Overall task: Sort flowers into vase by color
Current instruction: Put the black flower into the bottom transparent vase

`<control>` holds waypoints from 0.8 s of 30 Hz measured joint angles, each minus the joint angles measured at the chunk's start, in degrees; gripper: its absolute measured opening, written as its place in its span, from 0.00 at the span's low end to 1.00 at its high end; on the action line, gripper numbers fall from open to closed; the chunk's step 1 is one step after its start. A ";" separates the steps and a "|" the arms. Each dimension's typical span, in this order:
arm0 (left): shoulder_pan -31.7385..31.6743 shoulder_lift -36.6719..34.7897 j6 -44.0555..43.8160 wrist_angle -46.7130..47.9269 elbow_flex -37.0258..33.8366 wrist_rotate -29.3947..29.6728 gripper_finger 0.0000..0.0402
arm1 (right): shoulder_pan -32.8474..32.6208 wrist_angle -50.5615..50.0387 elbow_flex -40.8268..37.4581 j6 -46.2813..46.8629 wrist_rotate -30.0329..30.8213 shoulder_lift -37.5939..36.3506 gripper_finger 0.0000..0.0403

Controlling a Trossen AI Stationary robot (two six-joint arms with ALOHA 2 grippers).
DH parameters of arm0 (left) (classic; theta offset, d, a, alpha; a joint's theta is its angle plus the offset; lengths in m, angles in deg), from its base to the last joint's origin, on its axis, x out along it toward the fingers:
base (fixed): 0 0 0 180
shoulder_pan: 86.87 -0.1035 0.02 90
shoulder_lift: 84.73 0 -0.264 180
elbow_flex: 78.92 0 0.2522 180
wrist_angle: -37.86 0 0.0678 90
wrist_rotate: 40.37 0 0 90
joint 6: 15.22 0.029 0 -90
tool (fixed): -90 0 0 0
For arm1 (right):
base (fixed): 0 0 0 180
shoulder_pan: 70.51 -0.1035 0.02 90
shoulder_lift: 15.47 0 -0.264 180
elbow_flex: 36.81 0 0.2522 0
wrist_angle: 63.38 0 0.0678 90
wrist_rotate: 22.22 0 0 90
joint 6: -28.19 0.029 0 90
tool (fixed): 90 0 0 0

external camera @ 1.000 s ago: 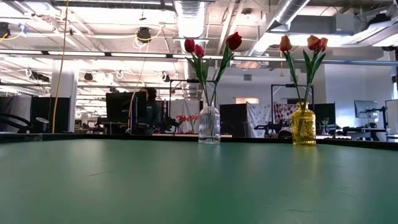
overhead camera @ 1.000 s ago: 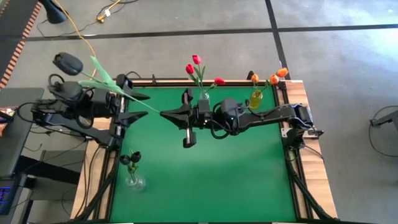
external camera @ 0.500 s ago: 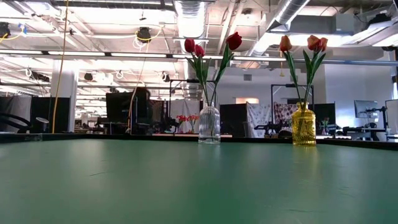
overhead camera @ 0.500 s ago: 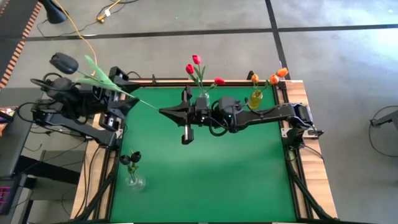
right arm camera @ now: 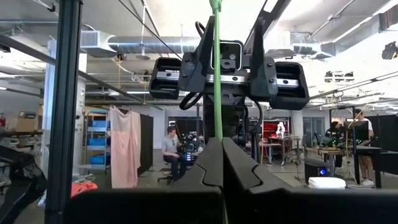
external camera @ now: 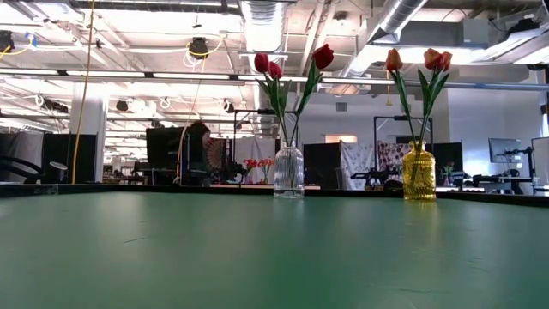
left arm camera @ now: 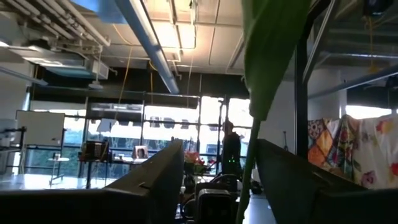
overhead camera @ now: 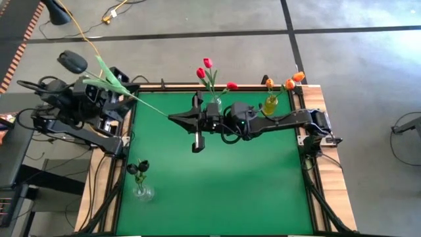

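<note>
Handing over, by the look of it: right fingers are pressed together on the bare end of the dark tulip, whose stem comes straight out from between their tips. Just past them the stem runs on to the left fingers, which stand spread with the stem and a leaf in the gap. I can't tell whether either finger touches it. The dark bud sits beyond the left fingers, off the counter edge. So the right side has the grip and the left looks like it's closing to take over. Next move, as I read it: left backs clear, then right swings the long stem round and drops the held end into the clear vase that already has a dark bud. That vase is well apart from both sets of fingers. The red tulips and orange tulips sit in their own vases behind the right fingers, and look done. Risk: a long stem held only at the tip will droop or twist.
</note>
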 joint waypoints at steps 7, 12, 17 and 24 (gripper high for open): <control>0.00 0.04 0.16 0.07 0.00 0.00 0.24 | 0.13 -0.50 0.00 -0.13 0.00 0.00 0.05; 0.00 0.07 1.85 0.08 0.00 0.00 0.07 | 0.11 -1.75 0.00 1.57 0.00 0.00 0.07; 0.00 0.04 1.94 0.72 0.00 0.02 0.02 | 0.10 -2.75 0.00 1.81 0.00 0.00 0.13; 0.00 -0.54 0.49 4.37 -0.02 -0.45 0.00 | 0.09 -3.02 0.00 1.81 -0.01 0.00 0.26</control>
